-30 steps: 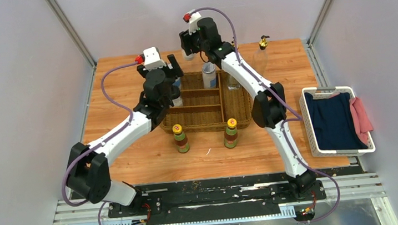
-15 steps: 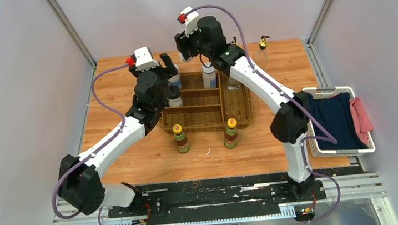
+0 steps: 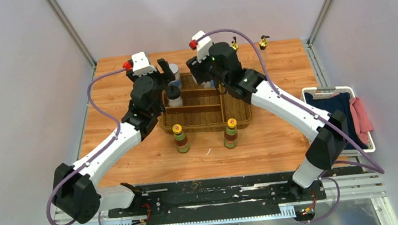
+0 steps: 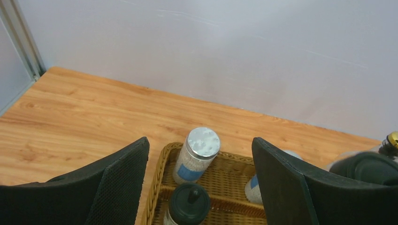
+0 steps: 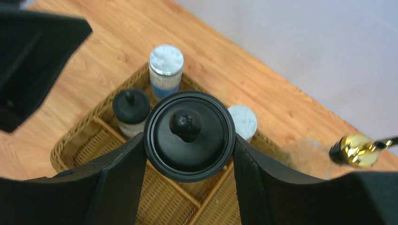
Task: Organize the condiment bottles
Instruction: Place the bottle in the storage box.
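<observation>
- Tabletop (image 3: 277, 138): orange-brown wood grain.
- Basket (image 3: 204, 126): tan woven wicker.
- Front bottles (image 3: 180, 138): yellow caps, green-and-red labels.
- Jar (image 4: 197, 154): silver-grey lid, blue label, white contents.
- Black-capped bottle (image 5: 189, 135): glossy black cap.
- Gold-topped bottles (image 3: 262, 42): clear, gold tops.
- Crate (image 3: 309, 126): white lattice, with a navy cloth (image 3: 331, 121) and a pink cloth (image 3: 360, 115).
- Arms (image 3: 114, 146): white, black joints, purple cables (image 3: 98, 101).
- Left hand (image 4: 198, 140) and right hand (image 5: 187, 140): black; fine mesh pattern on the left pads.
- Walls (image 3: 15, 81): pale grey.

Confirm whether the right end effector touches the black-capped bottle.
Touching. Right wrist view: both fingers press the black-capped bottle at its lid rim, no gap.
</observation>
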Controlling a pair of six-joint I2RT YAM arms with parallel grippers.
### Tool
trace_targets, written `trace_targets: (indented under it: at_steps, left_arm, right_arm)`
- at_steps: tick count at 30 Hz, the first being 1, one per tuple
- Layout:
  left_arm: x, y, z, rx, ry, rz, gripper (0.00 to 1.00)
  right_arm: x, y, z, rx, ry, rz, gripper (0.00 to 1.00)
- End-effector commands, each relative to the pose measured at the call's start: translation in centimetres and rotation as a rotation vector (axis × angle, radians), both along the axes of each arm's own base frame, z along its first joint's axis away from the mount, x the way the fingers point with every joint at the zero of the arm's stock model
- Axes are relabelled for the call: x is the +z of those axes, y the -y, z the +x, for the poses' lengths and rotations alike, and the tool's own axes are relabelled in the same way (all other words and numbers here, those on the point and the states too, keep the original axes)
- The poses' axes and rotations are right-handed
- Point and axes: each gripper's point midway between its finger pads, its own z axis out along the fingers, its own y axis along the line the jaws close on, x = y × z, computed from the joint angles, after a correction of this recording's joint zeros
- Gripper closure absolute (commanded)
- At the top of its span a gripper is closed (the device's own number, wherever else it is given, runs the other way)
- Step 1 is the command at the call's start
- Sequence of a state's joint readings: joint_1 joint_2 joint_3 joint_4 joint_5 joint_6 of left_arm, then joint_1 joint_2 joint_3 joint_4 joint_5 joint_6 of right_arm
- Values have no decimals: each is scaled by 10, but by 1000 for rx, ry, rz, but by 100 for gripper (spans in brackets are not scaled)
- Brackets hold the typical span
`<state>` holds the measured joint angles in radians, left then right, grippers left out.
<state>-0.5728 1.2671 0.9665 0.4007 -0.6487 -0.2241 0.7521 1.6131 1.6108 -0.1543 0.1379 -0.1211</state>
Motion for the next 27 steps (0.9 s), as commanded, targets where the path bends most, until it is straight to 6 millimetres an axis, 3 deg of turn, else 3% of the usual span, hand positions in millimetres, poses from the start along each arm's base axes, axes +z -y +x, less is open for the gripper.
trace_targets:
  at_steps: [1, 10, 27]
  left_arm:
    - [-9, 3, -4, -15, -18, -4, 17]
    - [-16, 5, -3, -23, -30, 1, 17]
    - [-32, 10, 3, -23, -61, -2, 17]
  right_arm:
    - [12, 11, -14, -51, 54, 57, 100]
    - [-23, 25, -22, -95, 14, 60, 100]
    - [-87, 37, 8, -167, -109, 176, 100]
